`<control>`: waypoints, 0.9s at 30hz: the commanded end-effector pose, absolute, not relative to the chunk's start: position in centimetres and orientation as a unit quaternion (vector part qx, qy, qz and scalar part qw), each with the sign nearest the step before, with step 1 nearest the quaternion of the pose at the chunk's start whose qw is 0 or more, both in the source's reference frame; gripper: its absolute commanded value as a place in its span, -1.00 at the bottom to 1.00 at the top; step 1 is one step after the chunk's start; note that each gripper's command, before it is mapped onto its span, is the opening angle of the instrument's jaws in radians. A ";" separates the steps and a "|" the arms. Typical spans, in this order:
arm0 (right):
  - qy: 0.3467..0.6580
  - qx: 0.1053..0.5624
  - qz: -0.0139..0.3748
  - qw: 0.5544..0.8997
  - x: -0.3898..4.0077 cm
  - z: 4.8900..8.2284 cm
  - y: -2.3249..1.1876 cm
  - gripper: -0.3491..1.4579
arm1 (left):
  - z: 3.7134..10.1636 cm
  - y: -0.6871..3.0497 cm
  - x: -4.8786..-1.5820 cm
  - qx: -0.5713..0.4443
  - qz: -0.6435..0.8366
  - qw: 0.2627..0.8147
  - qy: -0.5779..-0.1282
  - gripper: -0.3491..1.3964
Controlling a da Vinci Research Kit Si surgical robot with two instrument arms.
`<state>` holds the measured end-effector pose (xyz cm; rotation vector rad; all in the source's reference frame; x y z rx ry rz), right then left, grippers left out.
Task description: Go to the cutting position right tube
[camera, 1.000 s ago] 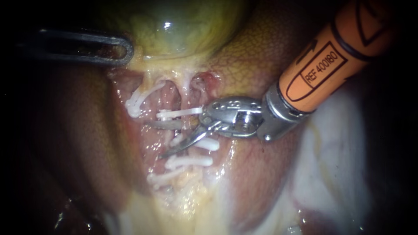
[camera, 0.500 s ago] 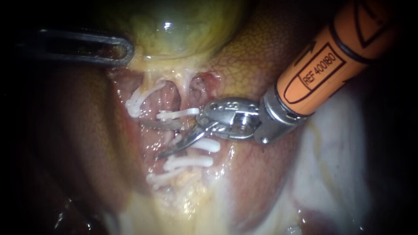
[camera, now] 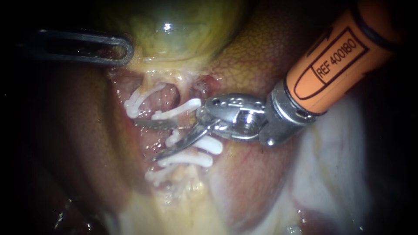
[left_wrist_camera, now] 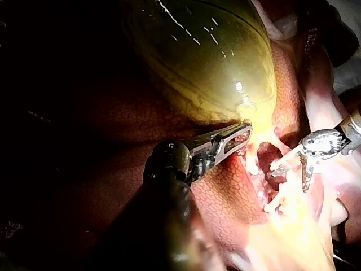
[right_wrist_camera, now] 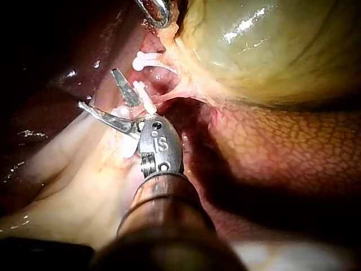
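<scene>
Right instrument (camera: 144, 140) entered from upper right, its two blades spread wide, gripping nothing. Right tube (camera: 187, 92) ran down from gallbladder (camera: 183, 30), crossed by white clips (camera: 177, 109). Open blades straddled tube between upper clip and next clip below. Left instrument (camera: 126, 50) sat far left, jaws closed on gallbladder's lower edge. Liver (camera: 257, 56) lay right of tube.

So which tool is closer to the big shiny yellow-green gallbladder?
Left. My dark, slender left instrument sits right at the lower edge of the shiny yellow-green gallbladder. My orange-shafted right instrument, its silver jaws open, is farther off, down among the small white clips.
</scene>
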<state>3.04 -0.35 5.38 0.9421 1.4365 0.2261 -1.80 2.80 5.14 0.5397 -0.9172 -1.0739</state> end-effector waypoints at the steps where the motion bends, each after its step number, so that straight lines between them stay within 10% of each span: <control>1: 0.631 0.414 0.100 0.649 3.04 5.41 -0.35 0.23 | 5.14 2.80 -1.80 0.245 -0.487 0.728 -0.416 -1.00; 8: 0.621 0.429 0.115 0.646 3.00 5.47 -0.29 -1.00 | 5.15 2.80 -1.81 0.245 -0.487 0.728 -0.416 -1.00; 27: 0.609 0.438 0.141 0.647 2.96 5.52 -0.35 -1.00 | 5.14 2.80 -1.81 0.245 -0.487 0.728 -0.416 -1.00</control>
